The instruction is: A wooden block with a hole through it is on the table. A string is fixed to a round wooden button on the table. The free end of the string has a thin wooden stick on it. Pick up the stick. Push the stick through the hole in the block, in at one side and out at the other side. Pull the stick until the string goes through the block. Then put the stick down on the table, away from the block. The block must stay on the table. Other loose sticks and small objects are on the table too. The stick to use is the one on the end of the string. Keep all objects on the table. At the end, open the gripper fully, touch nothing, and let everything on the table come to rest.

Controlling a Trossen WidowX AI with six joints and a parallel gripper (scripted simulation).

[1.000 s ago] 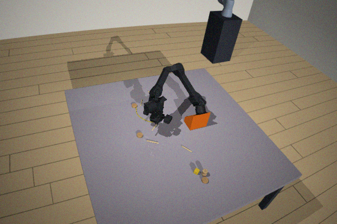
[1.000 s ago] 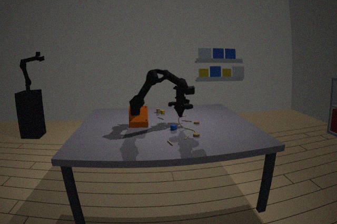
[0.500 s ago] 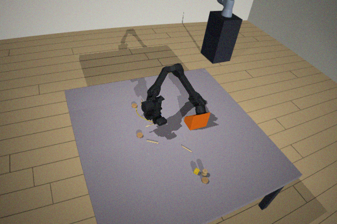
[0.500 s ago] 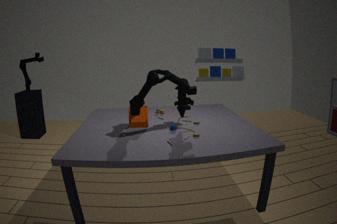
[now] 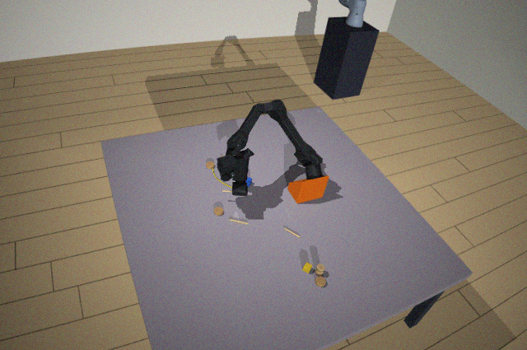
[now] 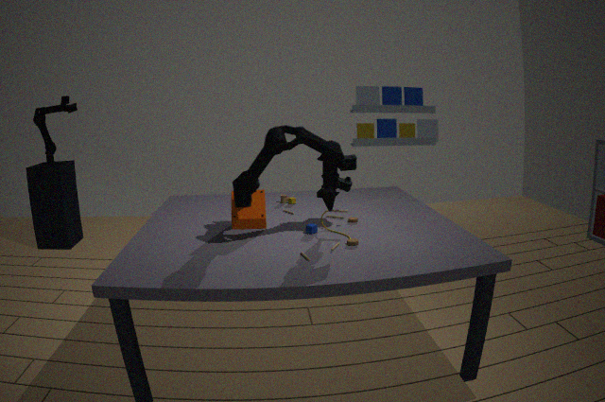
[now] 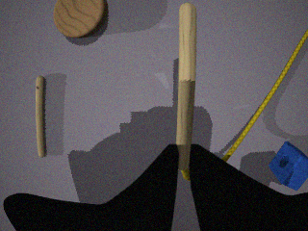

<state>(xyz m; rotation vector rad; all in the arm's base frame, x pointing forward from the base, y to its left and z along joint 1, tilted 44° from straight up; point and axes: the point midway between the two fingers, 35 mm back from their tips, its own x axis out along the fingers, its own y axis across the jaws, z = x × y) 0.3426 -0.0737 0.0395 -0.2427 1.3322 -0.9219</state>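
Note:
My gripper [image 6: 329, 209] [image 7: 183, 152] is shut on the rear end of the string's stick [image 7: 187, 48] and holds it above the table, roughly level. The stick's free end points away from the fingers. The yellow string [image 6: 334, 231] [image 7: 260, 108] comes from the stick's held end and runs in a curve to the round wooden button [image 5: 210, 165] [image 6: 352, 242]. The blue block [image 5: 249, 181] [image 6: 311, 229] [image 7: 295, 166] stands on the table, apart from the stick and string. A dark hole shows in its face in the wrist view. The fingertips are hidden in the top view.
Loose sticks [image 5: 238, 221] [image 5: 291, 231] [image 6: 304, 256] [image 7: 40, 115] lie about. Another wooden disc [image 5: 218, 211] [image 6: 353, 219] [image 7: 79, 16] lies near one stick. The orange base [image 5: 312, 189] [image 6: 249, 216] carries the arm. A yellow cube [image 5: 307, 268] [image 6: 291, 201] stands near small wooden pieces [image 5: 320, 281].

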